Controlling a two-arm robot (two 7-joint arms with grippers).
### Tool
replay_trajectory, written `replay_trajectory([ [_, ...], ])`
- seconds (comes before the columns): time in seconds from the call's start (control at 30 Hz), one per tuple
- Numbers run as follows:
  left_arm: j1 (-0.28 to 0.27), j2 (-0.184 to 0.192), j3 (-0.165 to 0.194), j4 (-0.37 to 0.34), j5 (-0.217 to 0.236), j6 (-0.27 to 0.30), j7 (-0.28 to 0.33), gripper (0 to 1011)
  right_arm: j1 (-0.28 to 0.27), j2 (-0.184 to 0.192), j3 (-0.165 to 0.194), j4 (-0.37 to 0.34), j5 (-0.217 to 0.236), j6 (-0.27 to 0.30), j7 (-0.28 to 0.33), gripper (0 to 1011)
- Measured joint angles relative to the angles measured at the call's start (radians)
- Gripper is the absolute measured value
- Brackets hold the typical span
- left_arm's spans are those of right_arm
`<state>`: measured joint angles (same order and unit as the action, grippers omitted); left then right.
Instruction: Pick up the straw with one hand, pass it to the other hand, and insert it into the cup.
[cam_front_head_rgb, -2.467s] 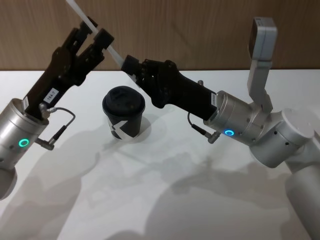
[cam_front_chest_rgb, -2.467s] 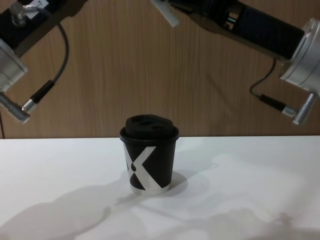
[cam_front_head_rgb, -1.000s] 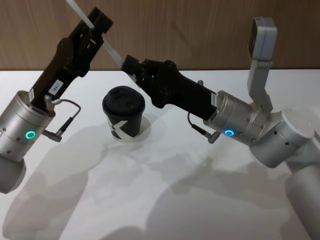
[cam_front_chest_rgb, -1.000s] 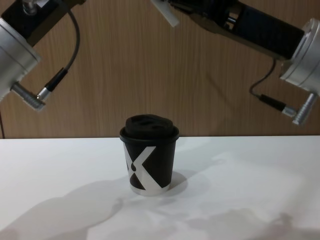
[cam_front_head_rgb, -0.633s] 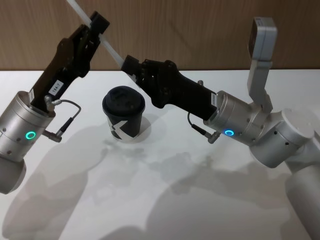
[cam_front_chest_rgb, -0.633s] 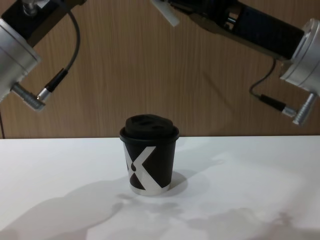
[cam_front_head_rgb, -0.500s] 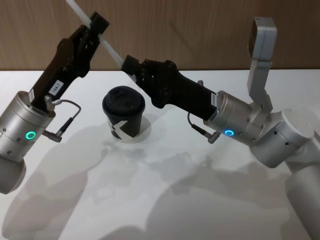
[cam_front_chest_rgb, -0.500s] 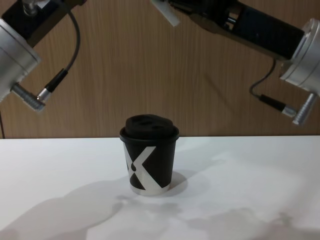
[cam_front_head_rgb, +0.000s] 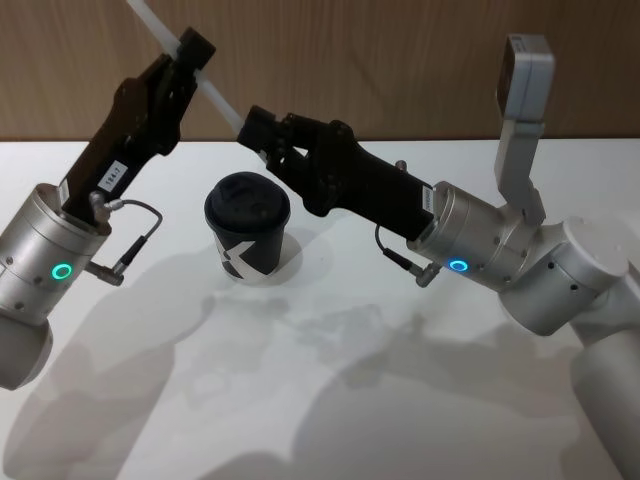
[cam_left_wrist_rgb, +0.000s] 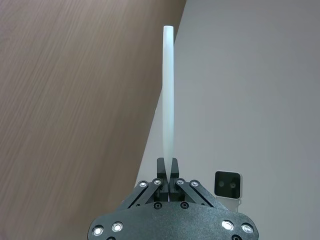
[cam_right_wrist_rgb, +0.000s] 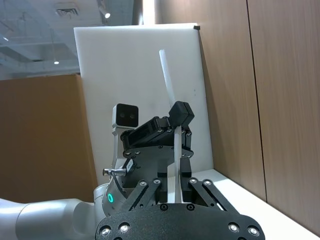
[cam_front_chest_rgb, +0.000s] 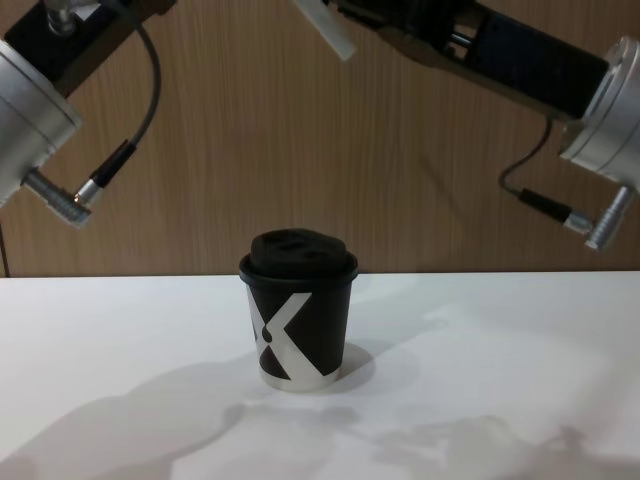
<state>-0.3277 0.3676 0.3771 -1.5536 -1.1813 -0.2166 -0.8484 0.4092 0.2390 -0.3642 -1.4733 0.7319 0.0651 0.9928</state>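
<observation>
Open table (cam_front_head_rgb: 330, 400) all round cup (cam_front_head_rgb: 247, 230); overhead, straw (cam_front_head_rgb: 220, 103) crosses high, well apart from it.

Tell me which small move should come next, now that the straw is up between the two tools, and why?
Probably the right tool should draw back off the lower end of the straw. The left tool is shut on the straw, while the right tool's fingers look parted around it, so the handover seems done; the left arm can then carry it to the cup.

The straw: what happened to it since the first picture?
The left gripper was open around the straw and has closed on it. The right gripper stayed at the straw's lower end, and the cup didn't move.
</observation>
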Motion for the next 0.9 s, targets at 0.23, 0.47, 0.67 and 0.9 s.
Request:
replay_trajectory([
  [0.23,0.002,0.001,0.001,-0.003,0.003,-0.004,0.004,5,0.000,0.000,0.000,0.000,0.000,0.000,0.000,336],
  [0.47,0.004,0.004,0.000,-0.010,0.031,-0.018,0.022,4,0.000,0.000,0.000,0.000,0.000,0.000,0.000,555],
  [0.67,0.008,0.013,-0.003,-0.023,0.090,-0.041,0.063,5,0.000,0.000,0.000,0.000,0.000,0.000,0.000,751],
  [0.9,0.009,0.025,-0.006,-0.036,0.173,-0.065,0.123,5,0.000,0.000,0.000,0.000,0.000,0.000,0.000,938],
])
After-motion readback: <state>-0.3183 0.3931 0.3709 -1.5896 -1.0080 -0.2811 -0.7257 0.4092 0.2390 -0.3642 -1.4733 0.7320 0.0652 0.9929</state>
